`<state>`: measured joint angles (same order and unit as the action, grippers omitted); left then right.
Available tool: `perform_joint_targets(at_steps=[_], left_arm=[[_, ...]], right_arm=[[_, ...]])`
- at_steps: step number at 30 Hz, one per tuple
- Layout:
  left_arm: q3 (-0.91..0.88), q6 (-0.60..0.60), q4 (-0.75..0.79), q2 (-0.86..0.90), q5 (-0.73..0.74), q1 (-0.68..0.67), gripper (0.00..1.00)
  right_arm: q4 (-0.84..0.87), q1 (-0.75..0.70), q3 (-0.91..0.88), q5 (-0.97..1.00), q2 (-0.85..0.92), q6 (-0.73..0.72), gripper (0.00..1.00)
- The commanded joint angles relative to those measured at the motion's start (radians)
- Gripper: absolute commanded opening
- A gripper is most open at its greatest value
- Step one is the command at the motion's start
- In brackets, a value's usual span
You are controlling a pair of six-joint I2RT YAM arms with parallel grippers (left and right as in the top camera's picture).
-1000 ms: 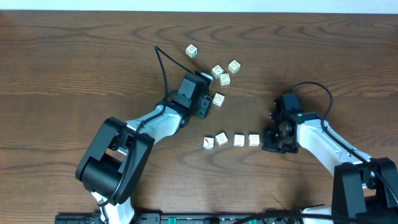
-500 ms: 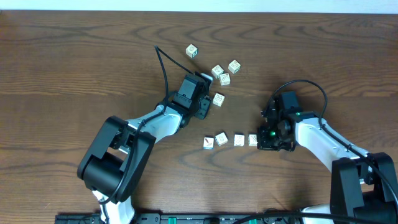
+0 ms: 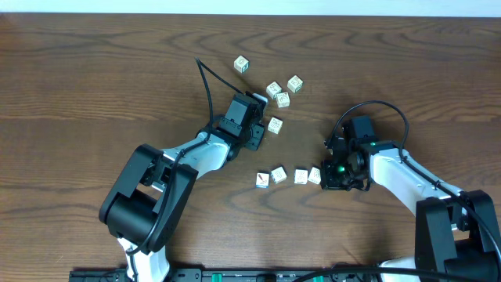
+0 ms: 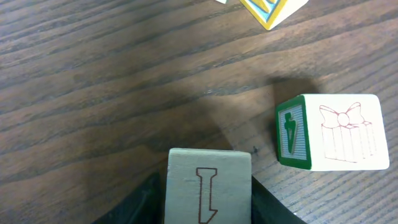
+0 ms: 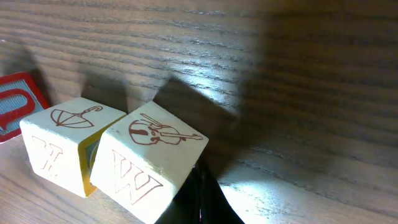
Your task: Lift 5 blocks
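Our left gripper (image 4: pixel 208 211) has its jaws part open around the I block (image 4: pixel 208 177), not yet closed on it. That block sits on the desk (image 4: pixel 93 93), near the gift block (image 4: pixel 339 134). Our right gripper (image 5: pixel 200 202) is closed tight and empty, its tip touching the tilted W block (image 5: pixel 149 165) at the end of the row. We see no block off the desk, so we judge the first lift is only being set up.
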<state>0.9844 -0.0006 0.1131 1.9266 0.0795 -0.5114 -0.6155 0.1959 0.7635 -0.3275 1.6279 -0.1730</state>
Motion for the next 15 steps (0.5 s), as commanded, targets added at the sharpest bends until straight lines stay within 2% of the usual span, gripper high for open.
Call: perform_joint_targets(at_steps=[1, 15], left_arm=[[0.019, 0.0, 0.002, 0.021, 0.015, 0.004, 0.4], [0.019, 0.0, 0.003, 0.021, 0.014, 0.004, 0.4]], right_arm=[[0.0, 0.01, -0.025, 0.102, 0.031, -0.03, 0.01], [0.048, 0.01, -0.016, 0.124, 0.031, -0.035, 0.01]])
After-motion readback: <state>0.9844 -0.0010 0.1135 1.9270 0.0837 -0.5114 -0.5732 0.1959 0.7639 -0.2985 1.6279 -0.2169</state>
